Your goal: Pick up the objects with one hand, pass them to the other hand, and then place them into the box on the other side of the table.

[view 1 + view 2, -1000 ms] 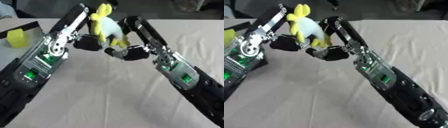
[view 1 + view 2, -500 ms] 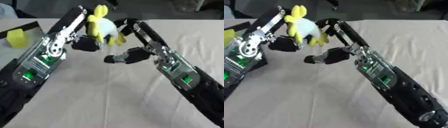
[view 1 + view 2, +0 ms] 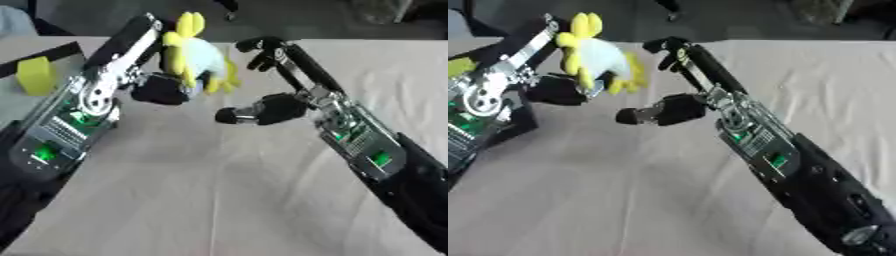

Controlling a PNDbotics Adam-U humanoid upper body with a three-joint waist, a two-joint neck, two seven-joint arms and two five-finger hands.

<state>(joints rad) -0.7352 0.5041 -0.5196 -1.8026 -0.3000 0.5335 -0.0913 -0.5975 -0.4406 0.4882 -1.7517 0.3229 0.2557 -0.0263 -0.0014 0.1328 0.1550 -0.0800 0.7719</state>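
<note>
Left hand (image 3: 164, 89) is curled round a plush toy (image 3: 199, 56), white body with yellow ears and limbs, held up above the table (image 3: 219, 190) at about 11 o'clock in the left eye view. Toy's yellow ears point up, yellow feet hang at its lower right. Right hand (image 3: 262, 109) sits just right of and below the toy, roughly at centre, apart from it; fingers are spread wide open with nothing in them, dark fingertips pointing toward 9 o'clock. Right forearm runs from the hand down to 4 o'clock; the hand's own upper fingers reach up and to the left. Yellow block (image 3: 36, 76) at 10 o'clock inside a black-edged box (image 3: 54, 52) at the table's left side. Table covered in beige cloth.
</note>
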